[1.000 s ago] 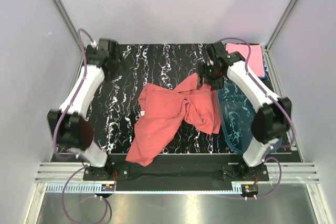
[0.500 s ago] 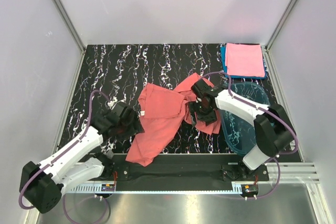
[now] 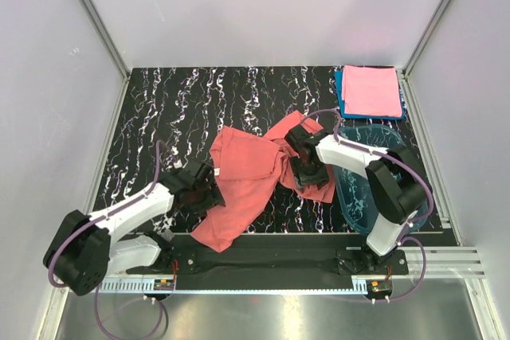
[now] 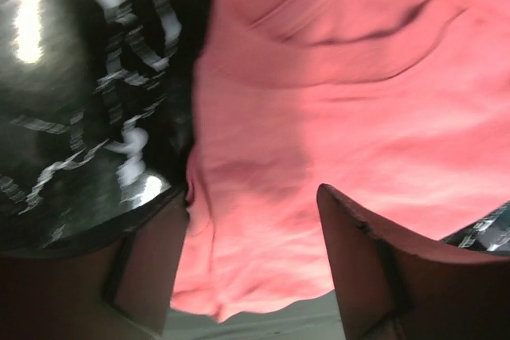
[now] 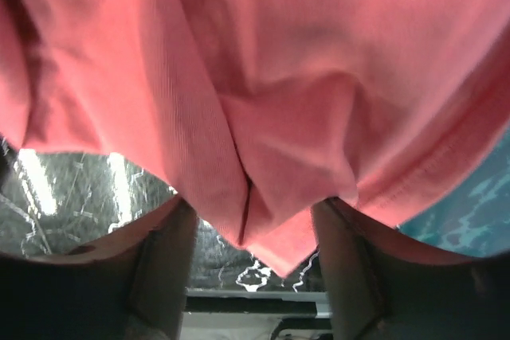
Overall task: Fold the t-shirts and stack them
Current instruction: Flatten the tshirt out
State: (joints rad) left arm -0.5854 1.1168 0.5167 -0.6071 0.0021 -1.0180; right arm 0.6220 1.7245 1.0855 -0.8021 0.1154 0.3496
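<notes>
A salmon-red t-shirt [image 3: 247,177] lies crumpled on the black marbled table [image 3: 175,109], its right part draped onto the tub's rim. My left gripper [image 3: 209,194] is open, low over the shirt's left hem; the left wrist view shows cloth [image 4: 335,117] between the spread fingers [image 4: 366,268]. My right gripper [image 3: 307,171] is open, down on the shirt's bunched right part; a fold of cloth [image 5: 279,157] hangs between its fingers [image 5: 163,260]. A folded pink t-shirt [image 3: 370,90] lies on a folded blue one [image 3: 339,89] at the back right.
A clear blue plastic tub [image 3: 368,181] stands at the right, partly under my right arm. The table's near edge with the metal rail [image 3: 271,264] runs under the shirt's lower corner. The cage walls close in left, right and back.
The left arm swung from the back left down to the shirt's left hem. The right arm came down from the back onto the shirt's right part. The shirt has barely shifted.
</notes>
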